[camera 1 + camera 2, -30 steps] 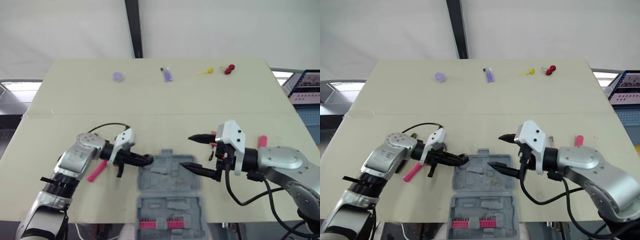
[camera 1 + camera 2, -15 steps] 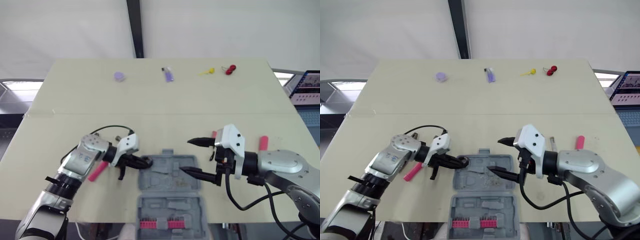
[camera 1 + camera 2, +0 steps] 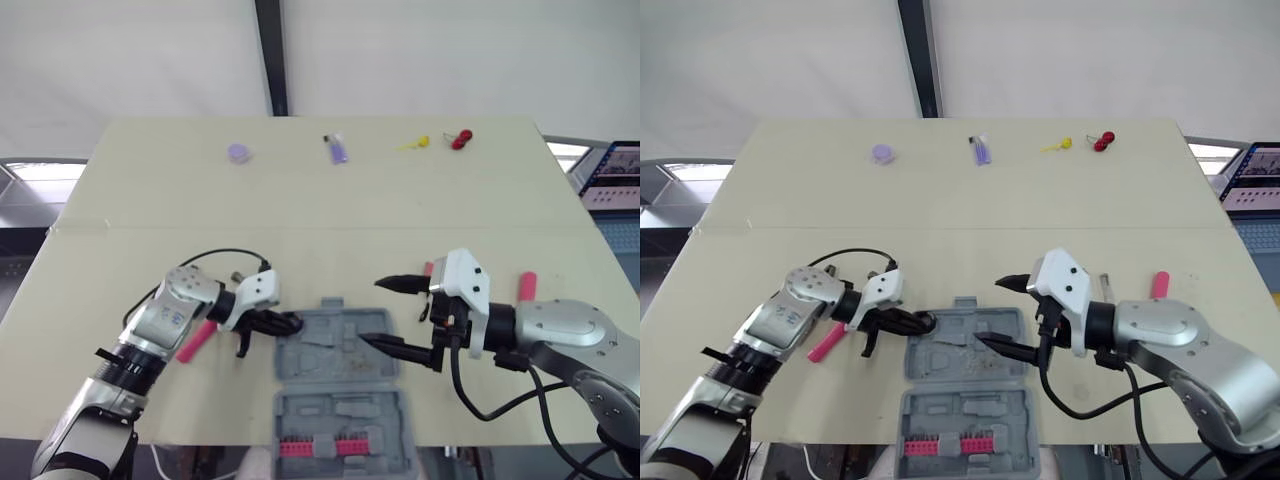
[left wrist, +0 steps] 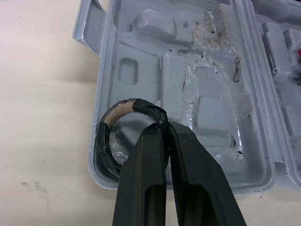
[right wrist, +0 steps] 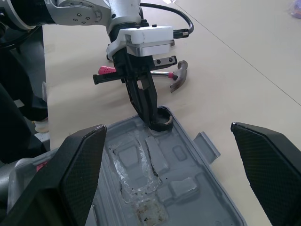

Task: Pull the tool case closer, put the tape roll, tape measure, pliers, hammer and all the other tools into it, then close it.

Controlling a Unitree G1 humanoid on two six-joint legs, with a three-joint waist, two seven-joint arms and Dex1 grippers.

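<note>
The grey tool case (image 3: pixel 345 352) lies open near the table's front edge, with its moulded tray up. My left gripper (image 3: pixel 282 322) is shut on the rim of a black tape roll (image 4: pixel 107 139), which it holds over a corner pocket at the case's left edge. That roll (image 5: pixel 162 123) touches the case's wall. My right gripper (image 3: pixel 377 312) hangs open over the right side of the case with nothing between its fingers. A hammer with a pink handle (image 3: pixel 193 342) lies on the table just left of my left gripper, and its steel head (image 5: pixel 177 81) points toward the table's far edge.
A pink-handled tool (image 3: pixel 525 284) lies just behind my right arm, and another pink piece (image 3: pixel 428 268) shows behind that gripper. Along the far edge sit a purple disc (image 3: pixel 236 152), a purple item (image 3: pixel 337 150), a yellow piece (image 3: pixel 412 143) and a red piece (image 3: pixel 459 139). Pink bits (image 3: pixel 315 448) line the case's near half.
My left forearm has swung in toward the case, keeping the tape roll at its left edge. My right gripper has sunk slightly, still open.
</note>
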